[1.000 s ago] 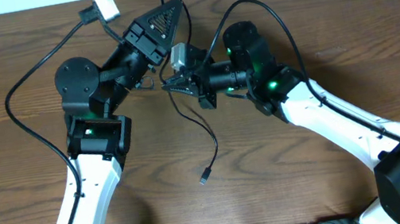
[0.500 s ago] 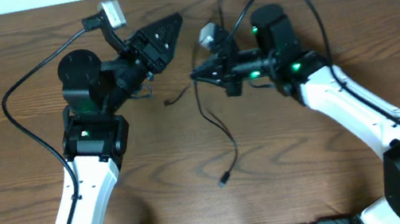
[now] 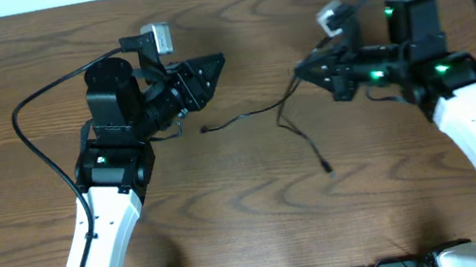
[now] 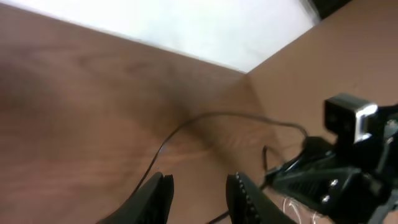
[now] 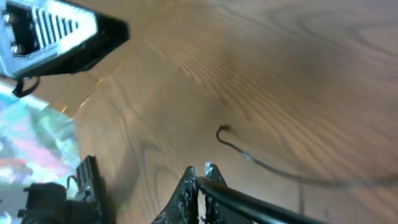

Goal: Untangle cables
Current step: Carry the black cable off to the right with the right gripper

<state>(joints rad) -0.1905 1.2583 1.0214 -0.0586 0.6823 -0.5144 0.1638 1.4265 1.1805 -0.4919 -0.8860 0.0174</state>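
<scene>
Between my two grippers, the thin black cords (image 3: 245,115) now dangle loose from my right gripper, and my arms have moved apart. My right gripper (image 3: 301,72) pinches them. My left gripper (image 3: 215,61) is open and holds nothing. I think the knot is looser.

Two robot arms: the left arm (image 3: 109,226) and right arm (image 3: 474,120) each have a smooth white lower link and blocky black joints dotted with small green lights (image 3: 106,157). A thick black cable (image 3: 20,120) loops out at 9 o'clock of the left arm, and another arcs at 12 o'clock over the right. The left gripper (image 3: 215,61) and right gripper (image 3: 298,72) are black ribbed wedges, each topped by a small grey camera box (image 3: 158,39).
</scene>
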